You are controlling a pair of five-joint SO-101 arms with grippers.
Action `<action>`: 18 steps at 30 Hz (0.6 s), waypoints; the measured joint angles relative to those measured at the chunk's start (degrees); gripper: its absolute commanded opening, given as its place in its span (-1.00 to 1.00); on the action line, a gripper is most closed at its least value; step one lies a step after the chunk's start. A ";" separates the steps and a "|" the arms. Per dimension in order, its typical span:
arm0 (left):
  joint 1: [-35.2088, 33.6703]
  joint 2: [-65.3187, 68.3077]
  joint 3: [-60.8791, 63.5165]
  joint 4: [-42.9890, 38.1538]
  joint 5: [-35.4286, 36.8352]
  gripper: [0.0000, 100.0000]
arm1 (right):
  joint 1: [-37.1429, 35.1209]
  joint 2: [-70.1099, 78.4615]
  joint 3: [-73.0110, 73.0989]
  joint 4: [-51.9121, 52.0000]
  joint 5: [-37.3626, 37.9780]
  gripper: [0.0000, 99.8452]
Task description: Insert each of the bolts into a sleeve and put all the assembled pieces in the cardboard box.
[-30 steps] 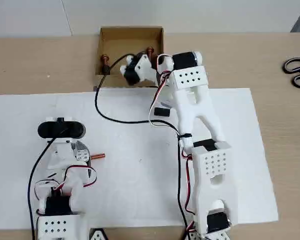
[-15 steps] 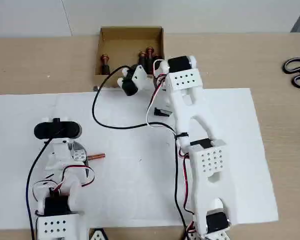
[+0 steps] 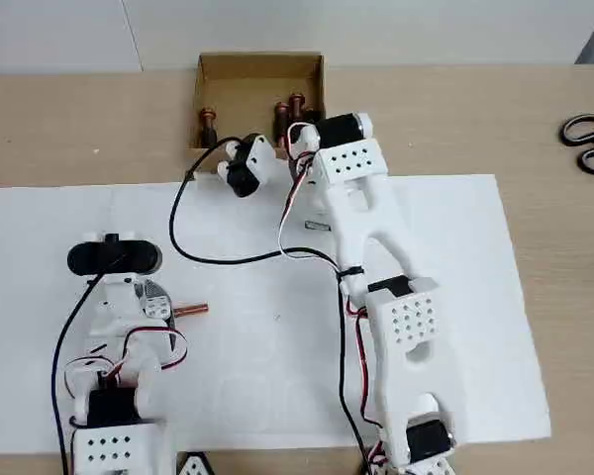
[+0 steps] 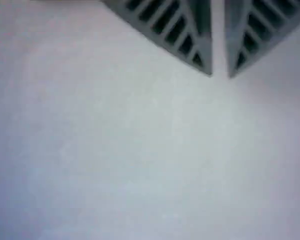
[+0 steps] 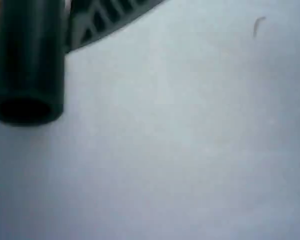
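Over the white paper (image 3: pixel 455 228) on the desk (image 3: pixel 79 119), the left hand (image 4: pixel 218 74) hangs nearly closed on nothing, while a loose copper bolt (image 3: pixel 190 310) lies just beside an arm at the sheet's left. Four assembled pieces (image 3: pixel 280 119) sit in the cardboard box (image 3: pixel 260 63). The right hand (image 5: pixel 67 42) appears clamped on a black sleeve (image 5: pixel 27 60). The bolt looks light, rigid and prone to roll, so gripping mid-shank seems safest. The sleeve, smooth and stiff, wants a firm squeeze around its middle.

High camera looks steeply down over the tabletop (image 3: pixel 79 119); both wrist cameras sit very close, facing the white paper (image 3: pixel 257 376), which all three views share.
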 measured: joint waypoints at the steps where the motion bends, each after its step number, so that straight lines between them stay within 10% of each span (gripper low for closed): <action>1: 0.00 0.00 0.00 0.00 0.00 -0.99 | 0.00 0.53 0.00 0.00 0.00 -0.77; 18: 0.00 0.00 0.00 0.00 0.00 -0.99 | 0.35 6.07 -0.79 -0.53 0.00 -0.77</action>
